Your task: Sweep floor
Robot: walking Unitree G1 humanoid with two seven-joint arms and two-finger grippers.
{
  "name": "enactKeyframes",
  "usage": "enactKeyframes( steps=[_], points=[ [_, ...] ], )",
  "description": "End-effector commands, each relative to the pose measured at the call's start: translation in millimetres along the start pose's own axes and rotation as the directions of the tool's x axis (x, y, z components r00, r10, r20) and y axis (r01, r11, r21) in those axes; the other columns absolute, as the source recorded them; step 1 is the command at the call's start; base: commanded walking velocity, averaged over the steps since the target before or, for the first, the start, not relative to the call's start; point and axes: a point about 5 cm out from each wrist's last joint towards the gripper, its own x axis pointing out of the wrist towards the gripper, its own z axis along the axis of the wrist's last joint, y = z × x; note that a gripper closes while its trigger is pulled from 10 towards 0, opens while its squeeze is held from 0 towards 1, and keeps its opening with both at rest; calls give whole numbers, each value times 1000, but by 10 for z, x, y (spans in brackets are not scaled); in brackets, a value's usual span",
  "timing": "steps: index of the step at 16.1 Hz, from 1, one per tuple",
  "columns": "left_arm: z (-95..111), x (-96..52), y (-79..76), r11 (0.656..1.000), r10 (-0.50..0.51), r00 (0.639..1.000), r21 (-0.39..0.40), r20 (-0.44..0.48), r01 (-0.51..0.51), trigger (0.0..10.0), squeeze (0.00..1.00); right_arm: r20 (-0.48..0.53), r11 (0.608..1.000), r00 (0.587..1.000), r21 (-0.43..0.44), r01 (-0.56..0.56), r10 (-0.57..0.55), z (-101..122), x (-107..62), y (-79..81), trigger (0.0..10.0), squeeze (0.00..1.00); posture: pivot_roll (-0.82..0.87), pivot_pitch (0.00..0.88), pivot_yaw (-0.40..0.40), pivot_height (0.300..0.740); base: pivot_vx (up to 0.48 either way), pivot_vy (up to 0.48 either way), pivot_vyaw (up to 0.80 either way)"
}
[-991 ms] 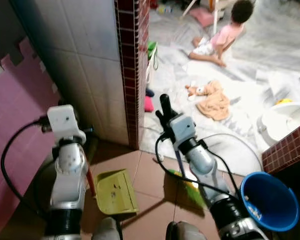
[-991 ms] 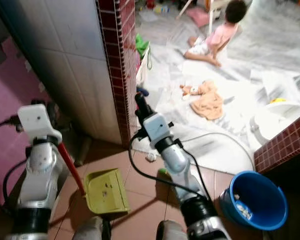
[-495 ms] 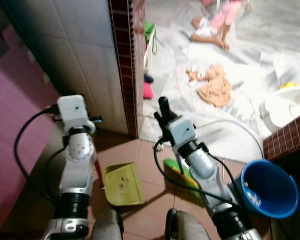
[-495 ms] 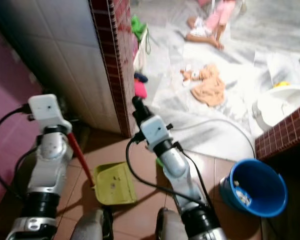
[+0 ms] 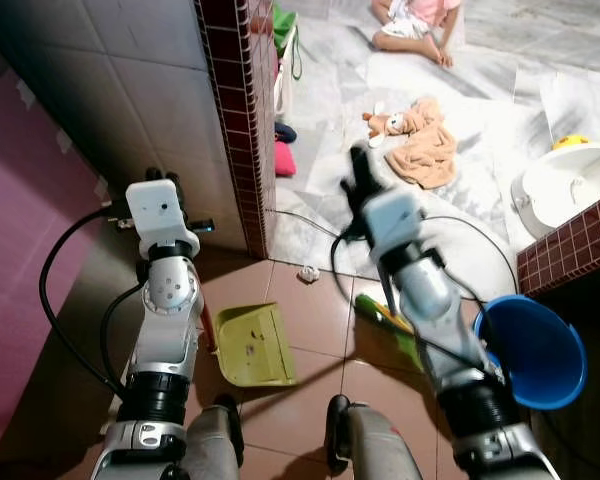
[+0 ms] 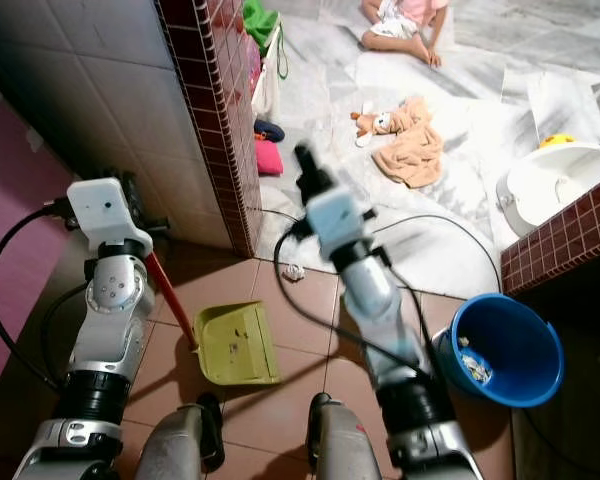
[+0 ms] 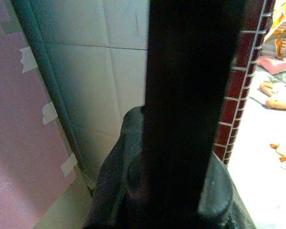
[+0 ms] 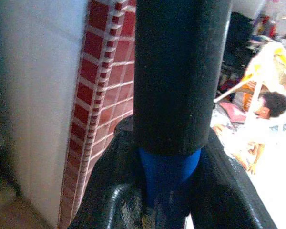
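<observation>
Since the earlier frame, right gripper (image 6: 318,205), clamped on the broom (image 5: 388,320), is swung forward; left gripper (image 6: 120,215) grips the dustpan (image 6: 235,345); next, the paper scrap (image 5: 307,272) must be swept in.

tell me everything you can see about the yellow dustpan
The dustpan is a yellow-green plastic scoop lying flat on the brown floor tiles, its open mouth toward the broom. Dark specks dot its inside. A red handle rises slanting from its back edge up to the left end effector. A crumpled scrap lies apart from it, nearer the brick-edged wall.
</observation>
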Motion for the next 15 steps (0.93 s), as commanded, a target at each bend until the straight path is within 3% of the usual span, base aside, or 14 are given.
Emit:
enactKeyframes(
  steps=[1,5,10,13,15],
  points=[
    [-22,-27,-37,1000,-5,1000,3,-6,5,10000,0,75,999,997,37,21,-23,147,72,-46,10000,0,-59,332,-16,740,0,0,0],
    [-44,-100,6,1000,17,1000,4,-8,-17,10000,0,146,996,988,78,44,-55,358,308,-103,10000,0,-43,334,-36,740,0,0,0],
    [-57,-124,2,1000,20,1000,4,-15,-20,10000,0,203,995,978,96,32,-51,495,392,-74,10000,0,-39,325,-37,740,0,0,0],
    [-52,-92,0,1000,21,1000,11,-11,-21,10000,0,210,978,977,206,5,-49,522,452,3,10000,0,-40,317,-38,740,0,0,0],
    [-48,-71,12,999,32,999,22,-7,-32,10000,0,159,934,986,356,-2,-59,477,484,58,10000,0,-46,313,-35,740,0,0,0]
  ],
)
